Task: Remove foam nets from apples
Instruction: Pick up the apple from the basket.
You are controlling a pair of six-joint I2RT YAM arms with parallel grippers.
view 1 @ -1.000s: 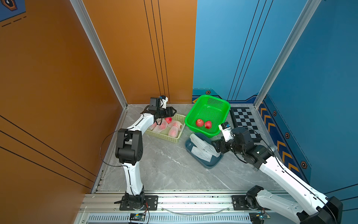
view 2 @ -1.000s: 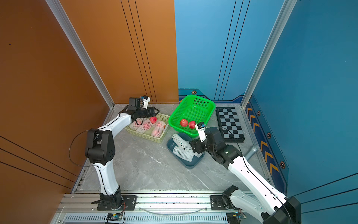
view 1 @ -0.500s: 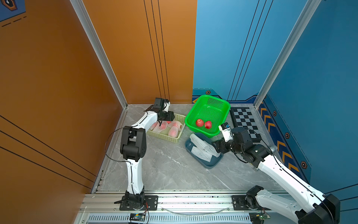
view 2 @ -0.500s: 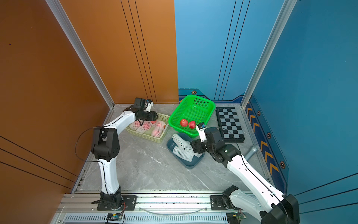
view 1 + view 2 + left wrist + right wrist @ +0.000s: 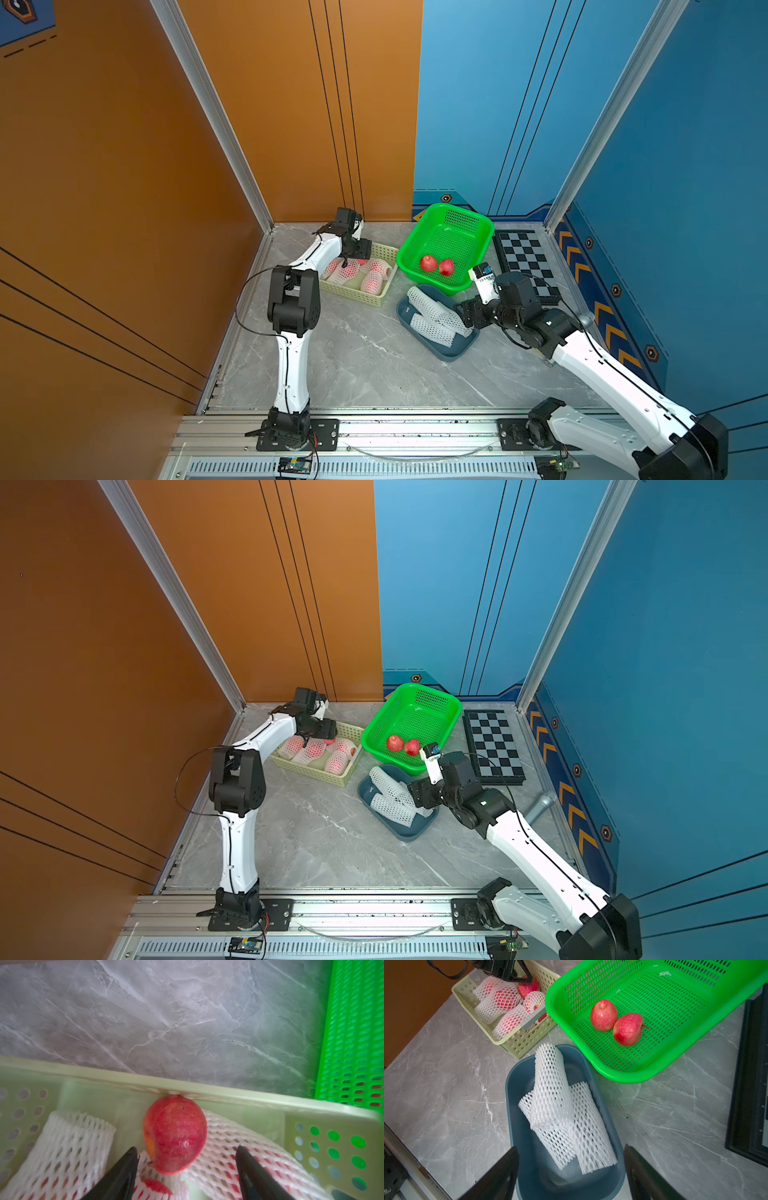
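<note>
The green basket (image 5: 432,282) is being used as the landmark on the table (image 5: 353,365). Two bare apples (image 5: 604,1015) are being carried inside it, touching each other near its front wall. Just to the left of the green basket, the pale yellow basket (image 5: 519,1043) is being filled by several netted apples (image 5: 502,999), their red skin being shown pinkish through the white mesh. One unwrapped apple (image 5: 176,1136) is being propped on top of them, against a wall of that basket, about midway along that wall. The left gripper (image 5: 186,1148) is being held low over this apple with its jaws apart; one finger is being kept on each side of the fruit and nothing is being clamped. Just in front of the green basket, the blue tray (image 5: 512,1126) is being loaded with empty foam nets (image 5: 556,1105), which are being piled across one another. The right gripper (image 5: 570,1147) is being hovered above the tray's end farther from the green basket, its jaws being held wide apart with nothing gripped. A chessboard (image 5: 523,262) is being left flat on the table to the right of the green basket.
</note>
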